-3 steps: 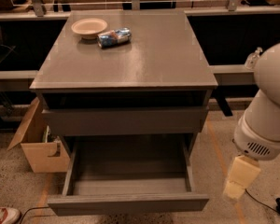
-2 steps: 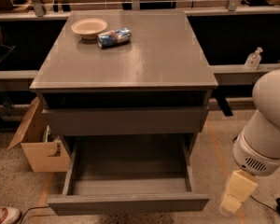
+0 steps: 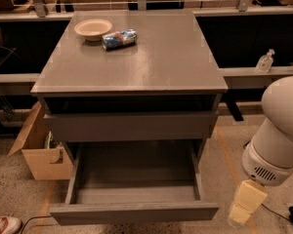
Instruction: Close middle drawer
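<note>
A grey cabinet was seen from above. The middle drawer (image 3: 134,211) stood pulled fully out toward 6 o'clock, so closing had not begun and the whole push remained. The robot's gripper (image 3: 244,206) hung at 4 o'clock, near the drawer's right front corner but apart from it; how wide it was spread could not be told. On the counter (image 3: 151,62), at 11 o'clock, sat a bowl (image 3: 93,29) and a blue and silver can, its label unreadable.
</note>
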You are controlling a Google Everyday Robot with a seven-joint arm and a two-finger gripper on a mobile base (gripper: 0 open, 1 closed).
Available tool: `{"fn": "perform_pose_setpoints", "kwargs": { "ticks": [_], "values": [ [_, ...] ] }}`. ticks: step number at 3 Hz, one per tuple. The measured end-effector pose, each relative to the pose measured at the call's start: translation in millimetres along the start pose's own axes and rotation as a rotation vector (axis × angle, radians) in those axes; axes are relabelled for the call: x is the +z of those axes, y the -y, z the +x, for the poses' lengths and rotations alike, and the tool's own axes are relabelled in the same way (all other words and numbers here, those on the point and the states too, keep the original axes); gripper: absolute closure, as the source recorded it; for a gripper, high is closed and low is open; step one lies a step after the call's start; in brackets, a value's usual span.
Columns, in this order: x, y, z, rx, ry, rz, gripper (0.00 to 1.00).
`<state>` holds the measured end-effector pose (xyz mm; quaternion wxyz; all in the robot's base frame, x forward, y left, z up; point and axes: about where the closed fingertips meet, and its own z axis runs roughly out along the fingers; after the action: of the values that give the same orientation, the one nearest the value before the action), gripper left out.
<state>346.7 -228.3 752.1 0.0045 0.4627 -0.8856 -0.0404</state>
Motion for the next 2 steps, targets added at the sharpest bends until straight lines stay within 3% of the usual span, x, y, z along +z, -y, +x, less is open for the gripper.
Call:
{"fn": "perform_pose_setpoints", "kwargs": {
  "ticks": [2],
  "values": [
    [78, -10, -8, 0.115, -0.028, -0.093, 0.00]
  ]
}}
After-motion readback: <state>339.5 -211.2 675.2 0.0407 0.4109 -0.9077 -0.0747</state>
